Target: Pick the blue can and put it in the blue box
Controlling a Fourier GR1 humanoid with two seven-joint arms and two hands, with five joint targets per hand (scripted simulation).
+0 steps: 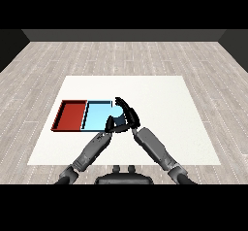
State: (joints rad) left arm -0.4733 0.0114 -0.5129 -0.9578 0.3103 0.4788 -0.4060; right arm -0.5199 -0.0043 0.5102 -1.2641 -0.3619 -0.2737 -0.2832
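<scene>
Both hands meet at the near right corner of the light blue tray [96, 113], and it is crowded there. The right hand [129, 112] reaches in from the lower right, its grey forearm slanting up toward the tray, and its black fingers [121, 102] arch over the tray's right edge. Just under those fingers, on their left side, a pale rounded shape pokes out: that is the blue can [117, 111], between the hands just right of the light blue tray, outside its rim as far as this view tells. The fingers curl beside the can's right side, and its top stays uncovered, so the right hand is not wrapped round the can.

The left hand [110, 124] comes up from the lower left and sits just below the can, nearly touching the right hand's thumb. Its fingers bunch into a dark mass against the tray's near rim, and I cannot tell whether they are curled or straight.

Left of all this, well away from both sets of fingers, the red tray [71, 115] lies flush against the blue one on the white table [160, 123].
</scene>
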